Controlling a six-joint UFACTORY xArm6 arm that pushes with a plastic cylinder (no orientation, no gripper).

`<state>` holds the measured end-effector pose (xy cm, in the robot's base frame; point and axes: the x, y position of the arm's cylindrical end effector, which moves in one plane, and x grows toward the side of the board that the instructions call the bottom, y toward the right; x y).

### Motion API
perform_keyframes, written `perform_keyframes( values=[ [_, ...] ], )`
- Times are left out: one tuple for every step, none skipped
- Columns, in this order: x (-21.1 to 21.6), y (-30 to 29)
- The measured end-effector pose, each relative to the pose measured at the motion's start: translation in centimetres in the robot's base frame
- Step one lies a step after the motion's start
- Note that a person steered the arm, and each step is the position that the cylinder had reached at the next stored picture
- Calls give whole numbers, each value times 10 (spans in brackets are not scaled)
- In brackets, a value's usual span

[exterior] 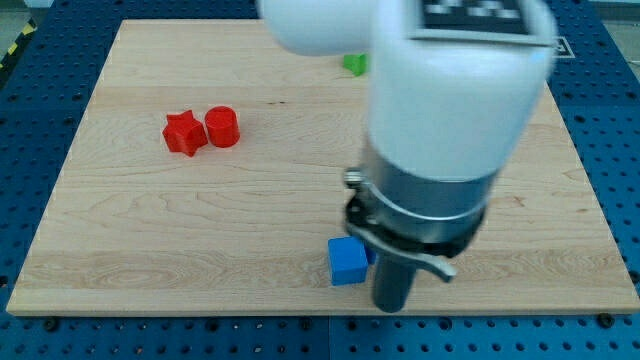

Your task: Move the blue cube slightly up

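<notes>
The blue cube point(347, 261) lies on the wooden board point(200, 230) near the view's bottom edge, a little right of the middle. A second blue piece shows just behind it at its right, mostly hidden by the arm. My rod comes down out of the large white and grey arm body, and my tip point(392, 306) sits just right of and slightly below the blue cube, close to it; I cannot tell whether they touch.
A red star block point(184, 133) and a red cylinder point(222, 127) stand side by side at the view's left. A green block point(354, 64) peeks out near the top, partly hidden by the arm. The arm body hides much of the board's right half.
</notes>
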<state>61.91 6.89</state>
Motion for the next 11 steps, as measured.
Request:
perform_keyframes(
  values=[
    [-1, 7],
    [-12, -13],
    [-21, -34],
    [-21, -38],
    [-26, -41],
    [-23, -52],
    [-5, -62],
    [-5, -78],
    [-6, -84],
    [-9, -84],
    [-20, -84]
  ],
)
